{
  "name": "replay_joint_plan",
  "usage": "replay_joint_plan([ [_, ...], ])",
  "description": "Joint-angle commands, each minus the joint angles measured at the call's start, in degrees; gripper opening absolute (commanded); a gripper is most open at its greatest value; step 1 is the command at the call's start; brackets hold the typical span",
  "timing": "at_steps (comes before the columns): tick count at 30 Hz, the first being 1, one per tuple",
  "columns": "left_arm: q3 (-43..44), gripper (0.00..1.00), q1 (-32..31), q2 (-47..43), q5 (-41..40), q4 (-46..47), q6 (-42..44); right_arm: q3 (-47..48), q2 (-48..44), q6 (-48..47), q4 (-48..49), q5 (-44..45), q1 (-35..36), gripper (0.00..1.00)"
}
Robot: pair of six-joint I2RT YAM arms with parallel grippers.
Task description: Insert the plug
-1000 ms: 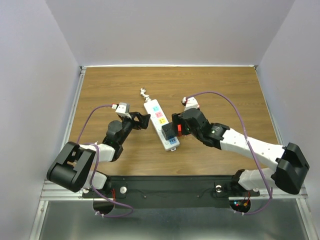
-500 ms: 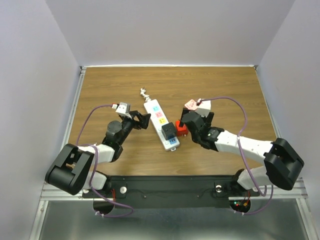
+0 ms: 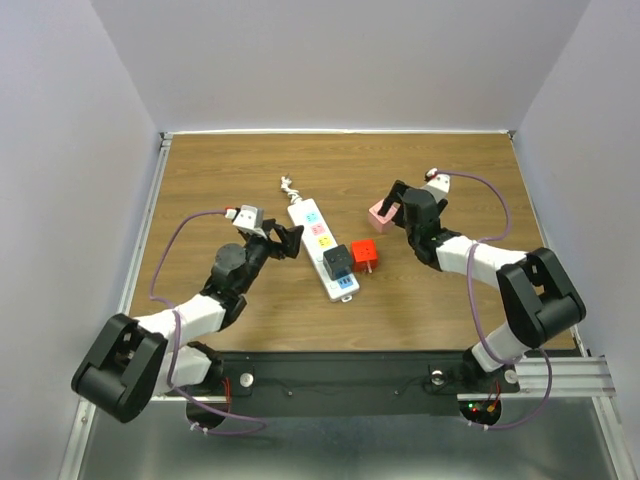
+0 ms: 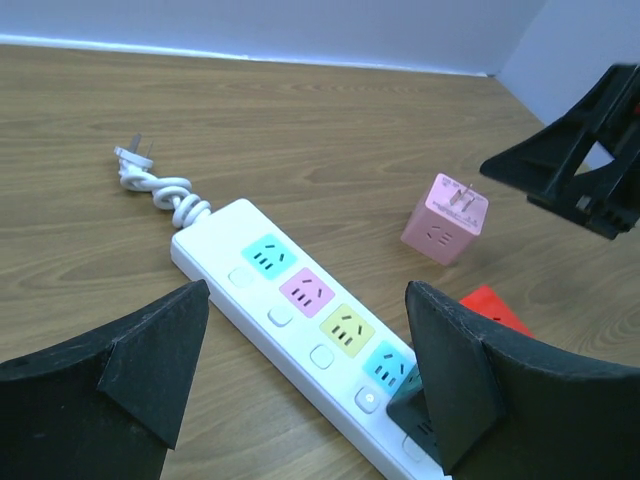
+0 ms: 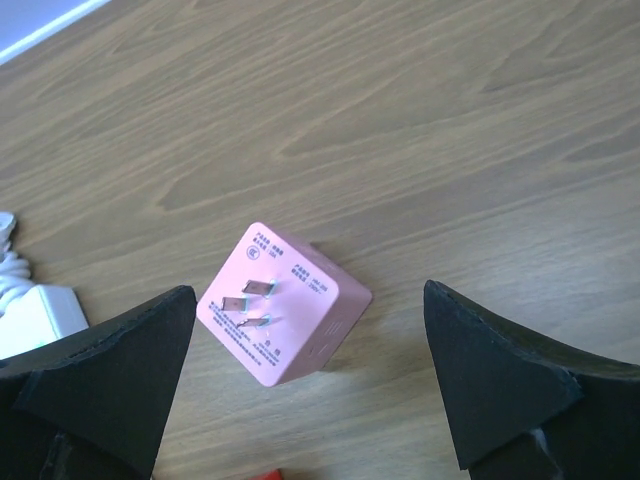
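**Pink plug (image 3: 381, 216) lies loose right of centre**

Right arm stretches up-frame, right pincer (image 3: 402, 207) spread wide just beside the pink plug, holding nothing. The left pincer (image 3: 285, 240), also open, points at the power strip (image 3: 322, 250) on the surface (image 3: 220, 170).

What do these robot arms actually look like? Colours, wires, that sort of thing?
Both the left arm and right arm are white shells linked by chunky black joints. A purple cable loops along each. The left gripper and right gripper are black, each with two wedge-shaped fingers.
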Motion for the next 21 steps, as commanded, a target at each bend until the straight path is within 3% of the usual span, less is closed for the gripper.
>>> replay_joint_plan([
  [1, 1.8, 0.90, -0.4, -4.8, -2.9, -3.0, 0.5, -2.9, 1.1, -0.6, 11.4, -10.1, -2.8, 1.00],
  [4, 1.4, 0.90, -0.5, -5.9, -3.1, -3.5, 0.3, -5.2, 2.2, 2.4, 15.6, -16.0, -5.5, 1.00],
  [7, 1.2, 0.90, -0.7, -5.8, -4.0, -3.4, 0.4, -6.4, 4.1, 3.1, 17.3, -16.0, -5.8, 1.00],
  [21, 3.3, 0.90, -3.0, -1.0, -5.5, -2.5, 4.3, -1.2, 15.9, 3.7, 25.1, -27.7, -6.9, 1.00],
])
